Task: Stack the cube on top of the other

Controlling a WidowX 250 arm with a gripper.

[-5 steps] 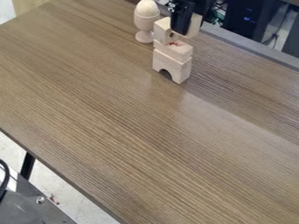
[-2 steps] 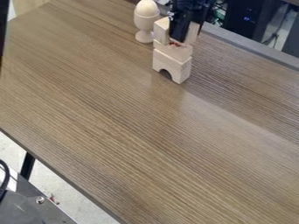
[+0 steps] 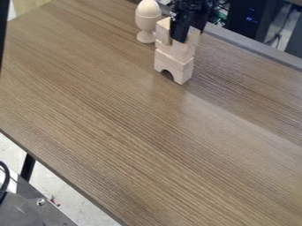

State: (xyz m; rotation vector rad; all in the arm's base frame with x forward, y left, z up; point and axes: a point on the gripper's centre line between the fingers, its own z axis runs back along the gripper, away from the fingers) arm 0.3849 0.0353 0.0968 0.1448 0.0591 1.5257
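We extend our black WidowX 250 arm [image 3: 193,6] from the top edge, two-finger gripper [image 3: 189,35] pointed down and open.

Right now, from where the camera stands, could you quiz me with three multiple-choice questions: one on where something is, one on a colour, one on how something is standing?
1. Where is the egg cup?
A) On top of the stack of blocks
B) Beside the stack, to its left in the view
C) At the table's near edge

2. What colour is the gripper?
A) Black
B) White
C) Orange

3. How is the arched block placed?
A) Lying flat
B) Upside down, opening upward
C) Upright, opening downward

Key:
1 B: the cup stands on the table, left of the blocks.
2 A: it shows dark against the pale blocks.
3 C: its cut-out meets the tabletop.
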